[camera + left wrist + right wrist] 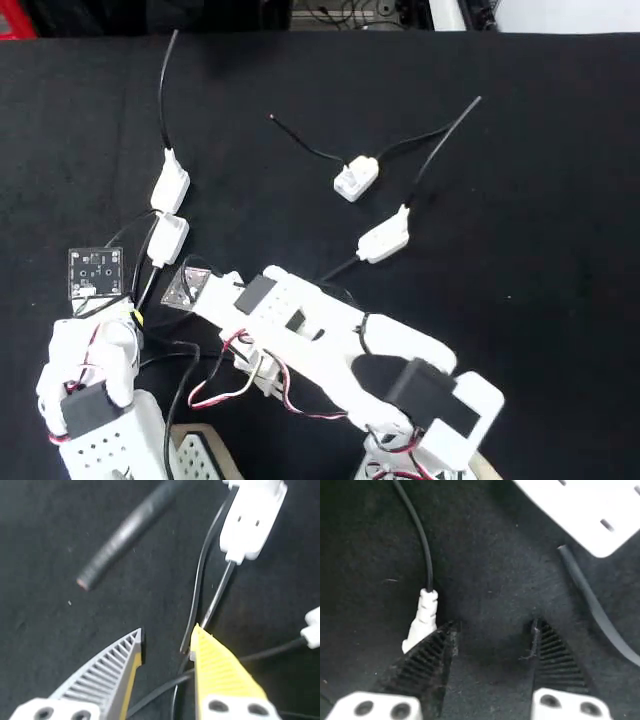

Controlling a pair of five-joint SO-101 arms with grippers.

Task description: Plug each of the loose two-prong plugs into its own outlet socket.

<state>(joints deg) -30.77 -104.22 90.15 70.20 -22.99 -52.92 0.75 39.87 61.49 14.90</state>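
Note:
A white outlet socket (167, 239) lies at the left, end to end with a second white piece (170, 184) beyond it. Farther right lie a loose white plug (355, 177) and another white piece (384, 240), each on a black cable. My left gripper (169, 630) is open just above the cloth, and the socket (250, 520) shows two slots ahead of its yellow finger (215, 665). My right gripper (494, 624) is open with nothing between its fingers. A slotted socket face (590, 507) lies ahead of it, and a small white cable end (422, 620) lies by one finger.
Two small square boards (95, 272) (183, 288) lie near the arms' tips. Black cables (162, 90) trail across the black cloth, and one loose cable end (125, 530) lies ahead of the left gripper. Coloured wires (250, 385) hang from the right arm.

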